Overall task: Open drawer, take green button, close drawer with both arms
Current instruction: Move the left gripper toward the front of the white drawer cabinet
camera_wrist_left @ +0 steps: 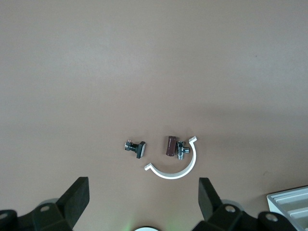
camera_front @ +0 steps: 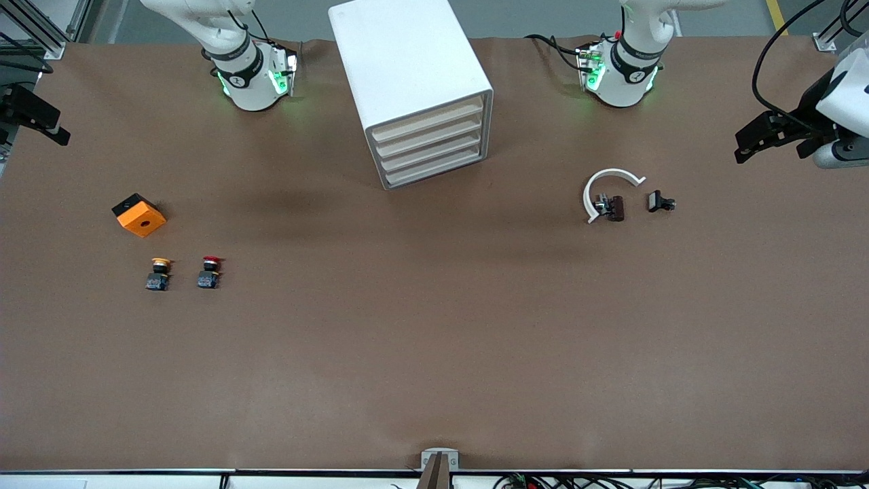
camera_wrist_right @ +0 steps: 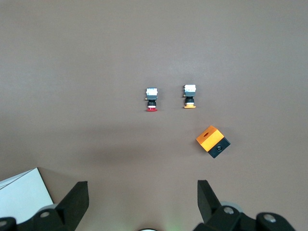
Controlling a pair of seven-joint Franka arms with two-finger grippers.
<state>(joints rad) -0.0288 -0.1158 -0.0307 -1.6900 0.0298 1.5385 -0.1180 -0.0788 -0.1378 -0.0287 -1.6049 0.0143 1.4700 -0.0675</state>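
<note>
The white drawer cabinet (camera_front: 407, 68) stands between the two arm bases, and all of its drawer fronts (camera_front: 431, 146) are shut. No green-capped button shows in any view. My left gripper (camera_front: 750, 144) hangs open and empty over the left arm's end of the table; in the left wrist view (camera_wrist_left: 143, 185) its jaws stand wide apart above bare table. My right gripper (camera_front: 41, 122) hangs open and empty over the right arm's end of the table; in the right wrist view (camera_wrist_right: 143, 187) its jaws are also wide apart.
A red-capped button (camera_front: 210, 272), a yellow-capped button (camera_front: 158, 274) and an orange box (camera_front: 139, 214) lie toward the right arm's end. A white curved piece (camera_front: 601, 187) and two small dark parts (camera_front: 613, 207) (camera_front: 659, 202) lie toward the left arm's end.
</note>
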